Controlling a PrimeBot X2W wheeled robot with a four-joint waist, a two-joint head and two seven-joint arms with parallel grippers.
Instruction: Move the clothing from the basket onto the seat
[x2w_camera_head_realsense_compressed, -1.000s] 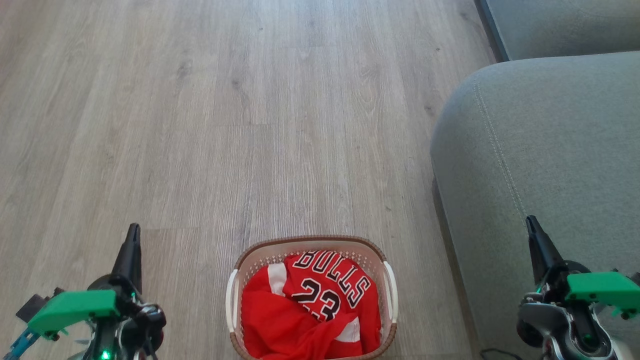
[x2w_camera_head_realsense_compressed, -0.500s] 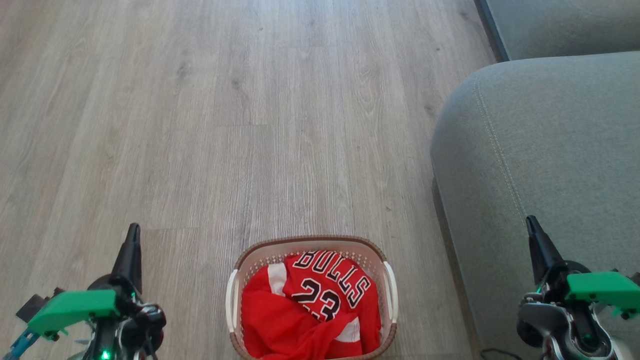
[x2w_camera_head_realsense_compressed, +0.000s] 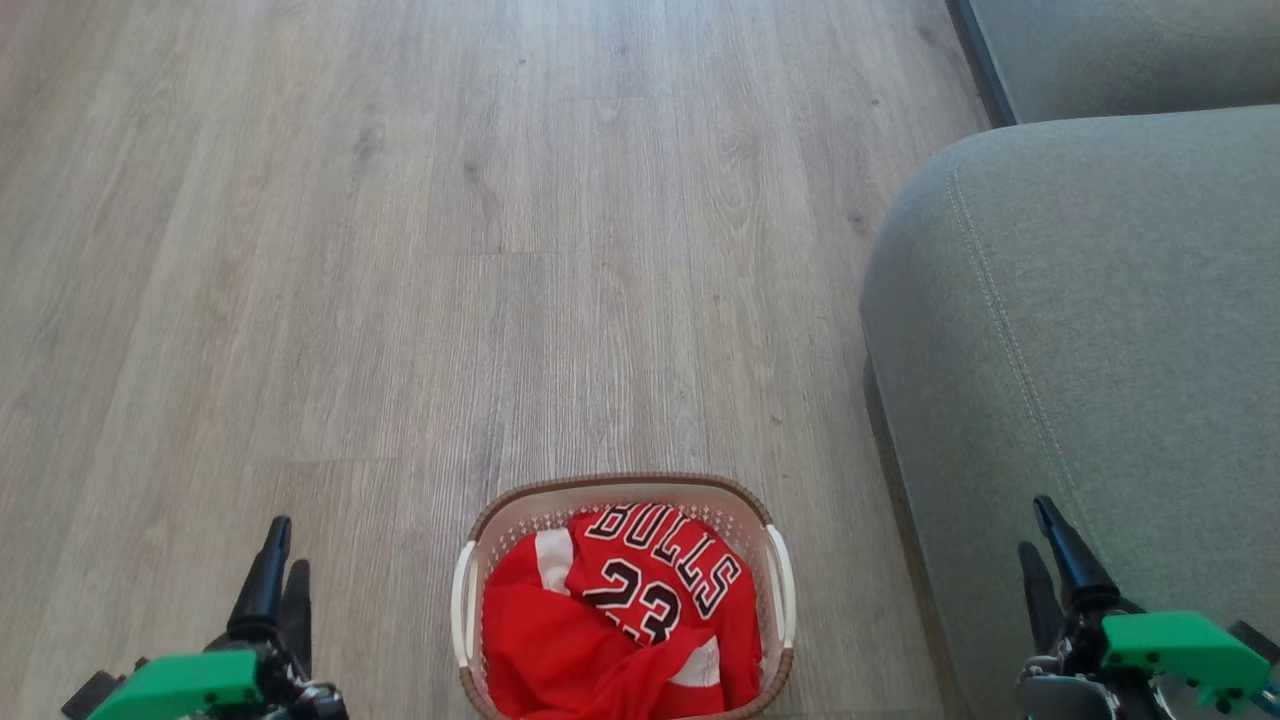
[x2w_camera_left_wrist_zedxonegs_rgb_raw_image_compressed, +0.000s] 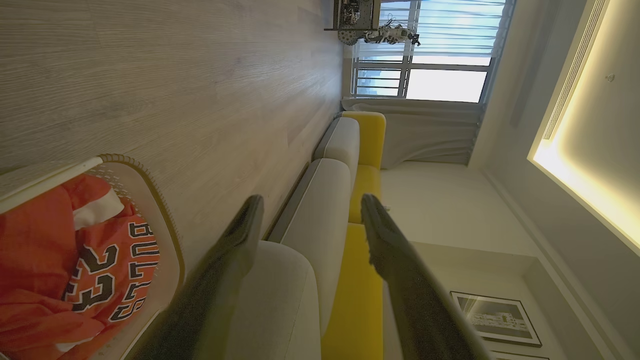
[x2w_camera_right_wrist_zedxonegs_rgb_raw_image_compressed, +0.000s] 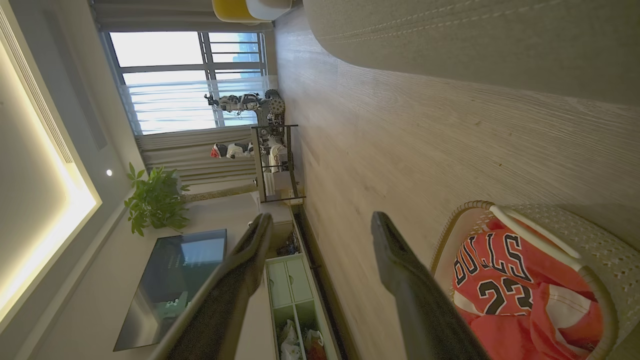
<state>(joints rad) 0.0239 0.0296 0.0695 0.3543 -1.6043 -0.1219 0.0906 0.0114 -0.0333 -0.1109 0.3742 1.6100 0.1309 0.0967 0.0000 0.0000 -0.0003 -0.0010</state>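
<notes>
The cream basket (x2w_camera_head_realsense_compressed: 478, 545) with a brown braided rim stands on the floor at the bottom centre. Inside lie the clothing: the red "BULLS 23" jersey (x2w_camera_head_realsense_compressed: 655, 580) on top and a plain red garment (x2w_camera_head_realsense_compressed: 555, 655) under it at the left. The grey-green seat (x2w_camera_head_realsense_compressed: 1100, 300) is to the right of the basket. My left gripper (x2w_camera_head_realsense_compressed: 288, 558) is open over the floor left of the basket, and my right gripper (x2w_camera_head_realsense_compressed: 1035, 535) is open over the seat's front edge. The wrist views show the left gripper (x2w_camera_left_wrist_zedxonegs_rgb_raw_image_compressed: 310, 210) and right gripper (x2w_camera_right_wrist_zedxonegs_rgb_raw_image_compressed: 322, 222) empty, with the basket (x2w_camera_left_wrist_zedxonegs_rgb_raw_image_compressed: 167, 220) (x2w_camera_right_wrist_zedxonegs_rgb_raw_image_compressed: 575, 225) off to one side.
Pale wood floor (x2w_camera_head_realsense_compressed: 500, 250) spreads ahead and to the left. A second sofa cushion (x2w_camera_head_realsense_compressed: 1130, 50) sits at the far right. A yellow sofa back (x2w_camera_left_wrist_zedxonegs_rgb_raw_image_compressed: 367, 175), a dark TV (x2w_camera_right_wrist_zedxonegs_rgb_raw_image_compressed: 175, 280), a plant (x2w_camera_right_wrist_zedxonegs_rgb_raw_image_compressed: 155, 202) and a low cabinet (x2w_camera_right_wrist_zedxonegs_rgb_raw_image_compressed: 287, 295) line the room's walls.
Both grippers have dropped toward the bottom of the head view and turned, so two spread fingers now show on each. The basket and clothing have not moved.
</notes>
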